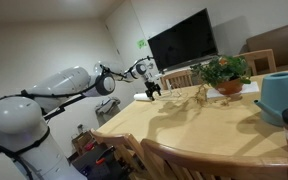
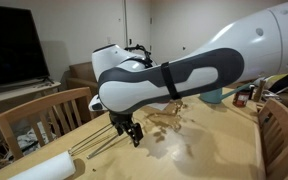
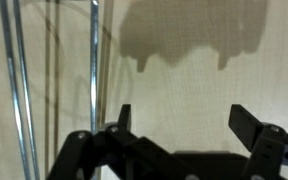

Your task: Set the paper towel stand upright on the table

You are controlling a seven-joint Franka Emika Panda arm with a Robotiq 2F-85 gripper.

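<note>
Gripper (image 3: 184, 122): jaws spread wide, nothing held, poised low over the table (image 3: 204, 70). Paper towel stand (image 3: 20, 90): lay flat on the tabletop, its rods just beside one finger.

Table (image 1: 184, 125) bears paper towel stand (image 2: 92, 149) (lying flat), plant (image 1: 224, 72)

Glossy white rounded arm (image 1: 62, 82), dark grey joint bands (image 2: 174, 80), black tool (image 3: 183, 115)

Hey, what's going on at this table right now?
A robot arm is working on the paper towel stand, which lies on its side on the wooden table. The gripper hangs open beside its metal rods, holding nothing. The stand is not upright yet.
</note>
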